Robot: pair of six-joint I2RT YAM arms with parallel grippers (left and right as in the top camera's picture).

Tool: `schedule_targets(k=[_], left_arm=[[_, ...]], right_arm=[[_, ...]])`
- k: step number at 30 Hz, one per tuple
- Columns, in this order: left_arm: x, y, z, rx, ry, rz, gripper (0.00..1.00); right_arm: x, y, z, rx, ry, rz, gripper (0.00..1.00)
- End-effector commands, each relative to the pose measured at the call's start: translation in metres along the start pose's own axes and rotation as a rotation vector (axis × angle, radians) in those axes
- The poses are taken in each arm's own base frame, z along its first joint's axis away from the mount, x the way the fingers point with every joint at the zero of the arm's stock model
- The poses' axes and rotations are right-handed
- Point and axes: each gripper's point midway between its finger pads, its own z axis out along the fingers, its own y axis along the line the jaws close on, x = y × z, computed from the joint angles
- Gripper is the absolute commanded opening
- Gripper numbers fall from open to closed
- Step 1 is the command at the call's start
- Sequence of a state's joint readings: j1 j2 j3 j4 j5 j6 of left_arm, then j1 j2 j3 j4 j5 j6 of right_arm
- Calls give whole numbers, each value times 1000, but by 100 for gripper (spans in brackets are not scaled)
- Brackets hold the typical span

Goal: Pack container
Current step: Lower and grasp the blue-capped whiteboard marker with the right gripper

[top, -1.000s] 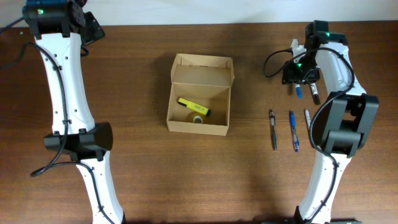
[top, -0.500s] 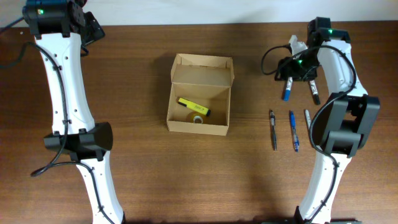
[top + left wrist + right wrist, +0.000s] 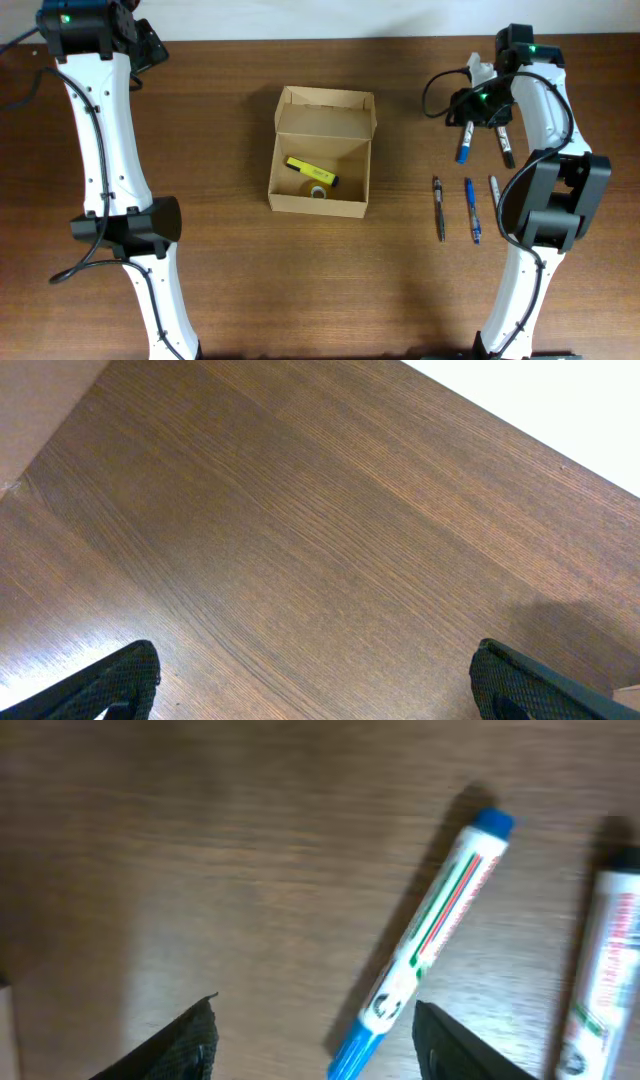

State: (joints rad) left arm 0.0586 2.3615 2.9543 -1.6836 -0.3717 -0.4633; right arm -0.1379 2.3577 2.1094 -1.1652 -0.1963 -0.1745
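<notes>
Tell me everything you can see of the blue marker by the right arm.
The blue marker has a white barrel with green and red stripes and blue at both ends; it looks plastic. It lies flat on the table, slanted, its near blue end between the right fingers, which stand apart and do not seem to clamp it. Another marker lies beside it, not touching.

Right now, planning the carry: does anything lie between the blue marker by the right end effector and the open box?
Nothing visible: bare table between the blue marker and the container, which stands open.
</notes>
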Motion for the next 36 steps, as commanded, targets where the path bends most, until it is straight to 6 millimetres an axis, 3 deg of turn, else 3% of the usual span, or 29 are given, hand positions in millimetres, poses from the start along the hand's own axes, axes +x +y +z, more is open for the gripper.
schedule_targets(k=[1, 9, 23, 27, 36], left_arm=[[-5, 7, -14, 1, -28, -3, 100], [-5, 7, -14, 1, -28, -3, 100], [-5, 7, -14, 1, -28, -3, 100], [-5, 7, -14, 1, -28, -3, 100], [-5, 7, -14, 1, -28, -3, 100]], right_arm=[[-5, -24, -1, 113, -14, 96, 62], [1, -35, 8, 173, 0, 275, 61], [15, -43, 31, 204, 59, 371, 56], [16, -43, 34, 204, 64, 371, 47], [21, -45, 42, 213, 77, 383, 47]])
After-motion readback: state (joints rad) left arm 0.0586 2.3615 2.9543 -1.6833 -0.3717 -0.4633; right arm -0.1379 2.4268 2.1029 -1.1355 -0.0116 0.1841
